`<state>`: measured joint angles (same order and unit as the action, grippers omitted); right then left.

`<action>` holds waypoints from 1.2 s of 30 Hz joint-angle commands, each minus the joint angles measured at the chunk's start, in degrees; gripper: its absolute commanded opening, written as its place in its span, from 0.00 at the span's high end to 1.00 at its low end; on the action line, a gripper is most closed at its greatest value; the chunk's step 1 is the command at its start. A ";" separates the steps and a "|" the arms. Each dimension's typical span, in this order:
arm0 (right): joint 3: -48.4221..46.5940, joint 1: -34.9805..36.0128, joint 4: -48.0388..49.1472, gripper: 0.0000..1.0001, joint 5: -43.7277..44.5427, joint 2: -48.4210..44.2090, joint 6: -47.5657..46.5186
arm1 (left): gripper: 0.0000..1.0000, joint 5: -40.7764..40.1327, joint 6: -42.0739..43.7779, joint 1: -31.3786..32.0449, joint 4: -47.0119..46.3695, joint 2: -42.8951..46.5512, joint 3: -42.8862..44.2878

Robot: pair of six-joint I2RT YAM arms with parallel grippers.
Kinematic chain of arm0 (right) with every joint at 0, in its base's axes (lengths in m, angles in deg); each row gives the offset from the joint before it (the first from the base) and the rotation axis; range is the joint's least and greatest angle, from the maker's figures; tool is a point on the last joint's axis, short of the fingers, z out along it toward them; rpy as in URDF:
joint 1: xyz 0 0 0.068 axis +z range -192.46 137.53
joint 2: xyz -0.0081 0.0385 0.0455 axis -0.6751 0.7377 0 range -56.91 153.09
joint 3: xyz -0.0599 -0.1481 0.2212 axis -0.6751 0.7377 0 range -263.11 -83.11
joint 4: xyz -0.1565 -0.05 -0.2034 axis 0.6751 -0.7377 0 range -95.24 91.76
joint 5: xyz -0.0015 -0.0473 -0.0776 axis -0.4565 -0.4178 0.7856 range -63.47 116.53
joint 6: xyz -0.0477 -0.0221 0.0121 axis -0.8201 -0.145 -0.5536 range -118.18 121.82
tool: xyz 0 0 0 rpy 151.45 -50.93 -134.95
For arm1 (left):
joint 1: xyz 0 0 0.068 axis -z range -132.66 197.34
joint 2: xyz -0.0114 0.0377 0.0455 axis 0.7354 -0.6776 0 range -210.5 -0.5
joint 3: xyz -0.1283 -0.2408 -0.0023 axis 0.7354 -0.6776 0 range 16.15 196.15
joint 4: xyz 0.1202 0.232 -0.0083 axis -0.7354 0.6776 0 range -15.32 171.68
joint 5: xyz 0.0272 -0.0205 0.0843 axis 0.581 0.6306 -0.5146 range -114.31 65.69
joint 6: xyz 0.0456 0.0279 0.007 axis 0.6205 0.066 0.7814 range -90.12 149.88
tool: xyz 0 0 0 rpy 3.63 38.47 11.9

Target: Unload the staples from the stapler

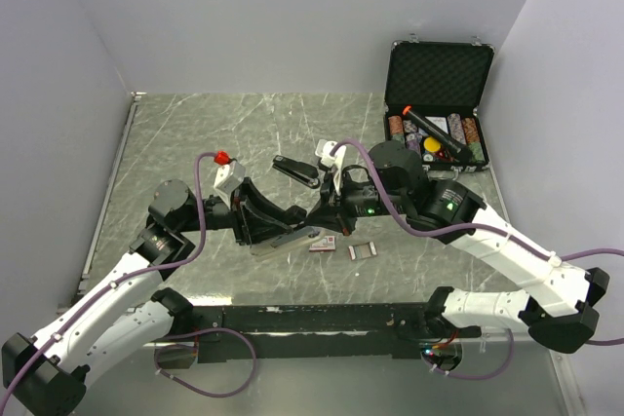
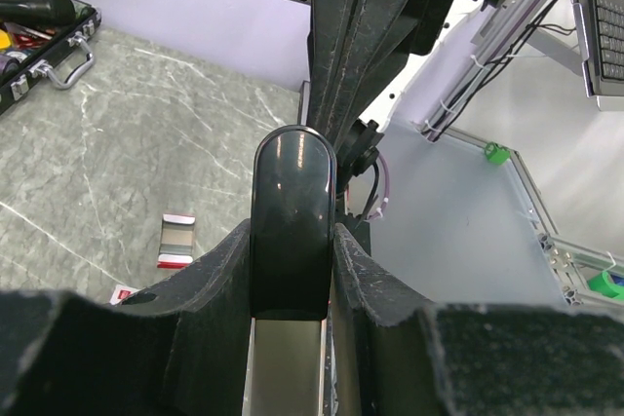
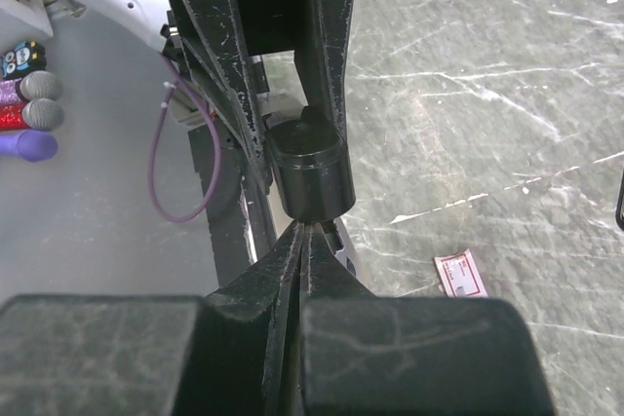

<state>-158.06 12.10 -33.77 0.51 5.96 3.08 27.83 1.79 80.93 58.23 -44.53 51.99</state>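
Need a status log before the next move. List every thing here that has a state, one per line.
left gripper: closed on the stapler.
stapler: clamped between the left fingers, silver rail showing beneath.
right gripper: shut, fingertips together.
case: open, lid raised.
red-and-white box: lying flat.

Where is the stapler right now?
The stapler is clamped in the left gripper, near the middle of the table in the top view, just left of the small red-and-white box.
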 commanded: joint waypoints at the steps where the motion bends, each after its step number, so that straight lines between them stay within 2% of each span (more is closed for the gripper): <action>1: -0.45 0.37 3.10 1.00 1.41 -0.03 0.50 | 0.99 0.94 -1.70 0.17 -6.22 1.23 1.78; 11: 4.73 0.45 5.56 1.00 2.90 -0.12 1.64 | 0.99 1.39 -8.29 0.25 -15.19 1.67 -0.76; 36: 14.14 0.45 10.92 1.00 9.40 -2.23 3.40 | 1.00 -4.50 -13.38 0.34 -20.29 2.55 -0.33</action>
<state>-146.44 12.17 -22.32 5.54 2.10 5.85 24.03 -7.92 80.53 52.00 -44.46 48.27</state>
